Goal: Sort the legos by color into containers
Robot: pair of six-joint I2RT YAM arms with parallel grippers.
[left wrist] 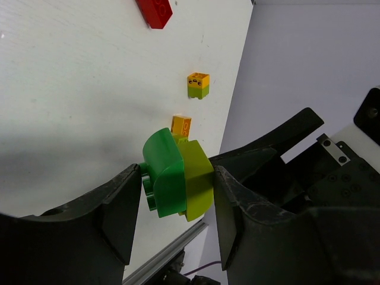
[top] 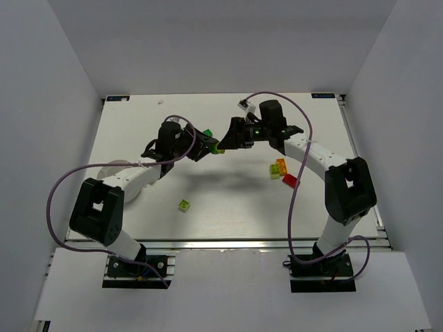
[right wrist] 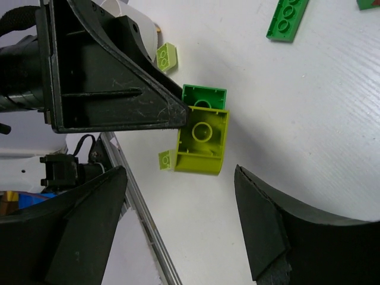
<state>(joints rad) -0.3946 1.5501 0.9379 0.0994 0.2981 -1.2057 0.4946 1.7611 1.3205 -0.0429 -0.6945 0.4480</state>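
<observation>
— Where is the left gripper (left wrist: 176,185)?
— Over the middle of the worktop (top: 228,207), clamped on two legos stuck together: a dark green brick (right wrist: 204,96) and a lime brick (right wrist: 203,141), with one finger pressed on each side.
— And the right gripper (right wrist: 181,185)?
— Facing it, nose to nose. Its jaws stand wide on either side of the lime brick without touching it — there is a clear gap on both sides.
— The dish (top: 109,168)?
— White, at the left of the worktop, mostly hidden under the left arm. I cannot tell what is in it.
— Any loose pieces?
— A small lime piece (top: 184,205) sits alone toward the near edge. On the right are an orange-on-lime stack (left wrist: 198,85), a small orange brick (left wrist: 181,125) near it and a red brick (top: 290,181) — all well apart from the dish. A flat dark green plate (right wrist: 287,18) lies just behind the two grippers
</observation>
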